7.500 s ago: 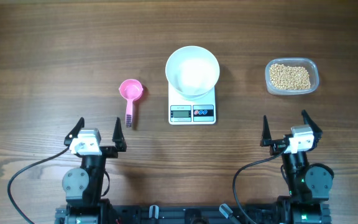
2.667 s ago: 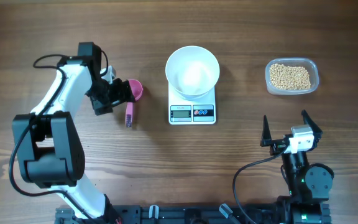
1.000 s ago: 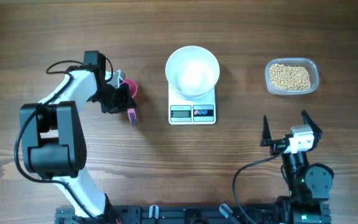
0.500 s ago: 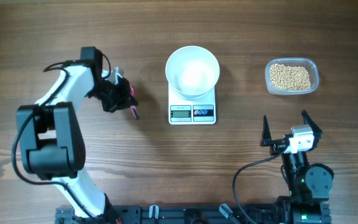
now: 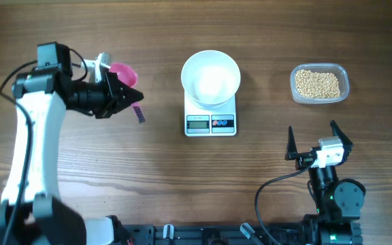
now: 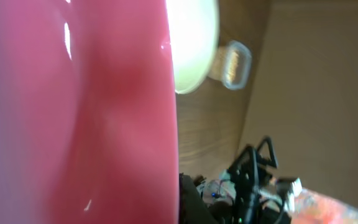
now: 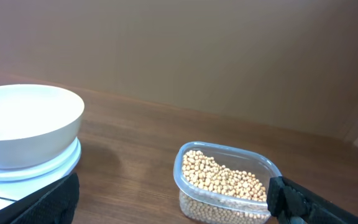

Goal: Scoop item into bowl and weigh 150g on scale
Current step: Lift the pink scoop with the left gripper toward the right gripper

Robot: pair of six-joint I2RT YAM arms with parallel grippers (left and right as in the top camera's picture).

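No beans would spill if the pink scoop (image 5: 122, 71) (clamped in the left tool (image 5: 126, 95)) twists; right tool (image 5: 312, 136) stands wide.

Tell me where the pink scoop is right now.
In the overhead view, the pink scoop is on the left side, held in the shut left gripper, left of the white bowl and scale.

**Robot test bench, lab-like setting**

A left arm (image 5: 31, 136) and a right arm (image 5: 327, 180) are mounted on a black rail (image 5: 203, 235) at the edge of a wood-grain table (image 5: 182, 177). A plain brown panel (image 7: 197, 50) is set behind it, and a scale (image 5: 210, 122) is laid out as a prop.
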